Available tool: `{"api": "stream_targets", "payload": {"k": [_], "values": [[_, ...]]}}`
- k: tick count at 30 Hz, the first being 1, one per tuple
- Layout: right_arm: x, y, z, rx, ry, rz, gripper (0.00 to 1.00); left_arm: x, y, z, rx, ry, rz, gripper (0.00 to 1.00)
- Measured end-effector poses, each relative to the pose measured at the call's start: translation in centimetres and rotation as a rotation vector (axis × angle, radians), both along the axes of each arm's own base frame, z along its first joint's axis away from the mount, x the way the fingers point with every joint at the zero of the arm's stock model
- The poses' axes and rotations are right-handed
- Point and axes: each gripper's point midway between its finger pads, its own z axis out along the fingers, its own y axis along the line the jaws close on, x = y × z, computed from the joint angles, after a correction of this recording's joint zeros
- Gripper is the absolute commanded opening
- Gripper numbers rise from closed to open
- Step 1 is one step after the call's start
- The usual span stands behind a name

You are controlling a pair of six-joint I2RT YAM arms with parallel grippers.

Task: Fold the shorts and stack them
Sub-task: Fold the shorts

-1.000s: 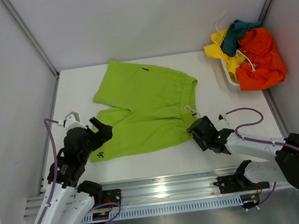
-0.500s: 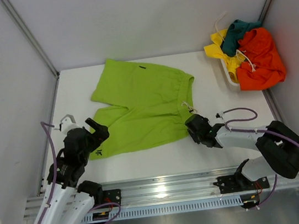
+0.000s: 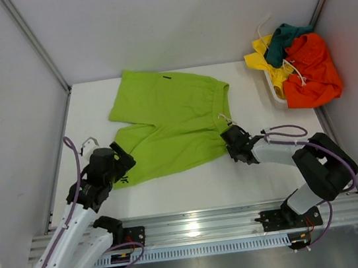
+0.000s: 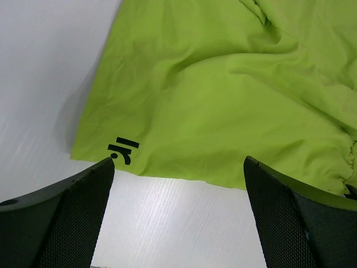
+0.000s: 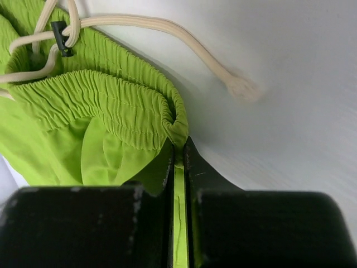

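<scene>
The lime green shorts [image 3: 167, 119] lie spread flat on the white table, waistband to the right, legs to the left. My right gripper [image 3: 231, 140] is shut on the near corner of their elastic waistband [image 5: 173, 125]; green cloth shows pinched between the jaws, and the white drawstring [image 5: 167, 42] trails on the table beside it. My left gripper [image 3: 124, 160] hangs open just above the near leg's hem [image 4: 167, 167], beside a small black logo [image 4: 122, 152], with bare table between its fingers [image 4: 290, 218]. Orange [image 3: 310, 72], yellow [image 3: 265, 62] and dark teal [image 3: 282, 41] shorts are piled at the back right.
A white mesh basket [image 3: 275, 94] holds the piled shorts in the back right corner. Grey walls close in the table at left, back and right. A metal rail [image 3: 199, 228] runs along the near edge.
My right gripper moved in to the waistband corner and closed on it. The green shorts shifted slightly away and left. My left gripper came down toward the leg hem, still open.
</scene>
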Motion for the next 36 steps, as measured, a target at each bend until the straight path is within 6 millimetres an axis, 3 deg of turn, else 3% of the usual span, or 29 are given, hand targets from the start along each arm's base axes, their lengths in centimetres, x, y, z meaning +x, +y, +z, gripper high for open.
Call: {"api": "stream_targets", "payload": {"k": [9, 18, 26, 34, 36], "values": [[1.2, -0.9, 0.0, 0.029, -0.022, -0.106, 0.00, -0.6, -1.0, -2.9, -0.104, 0.020, 0.025, 0.99], [1.4, -1.1, 0.0, 0.044, -0.032, -0.151, 0.00, -3.5, -1.5, -10.2, -0.212, 0.153, 0.093, 0.98], [1.3, -0.8, -0.1, 0.043, -0.042, -0.167, 0.00, -2.6, -1.9, -10.3, -0.260, 0.137, 0.137, 0.93], [0.2, 0.0, -0.2, 0.020, -0.049, -0.160, 0.00, -1.4, -1.9, -10.8, -0.306, 0.088, 0.197, 0.63], [0.2, 0.0, -0.2, 0.019, -0.050, -0.163, 0.00, -1.4, -1.7, -11.0, -0.303, 0.083, 0.214, 0.60]]}}
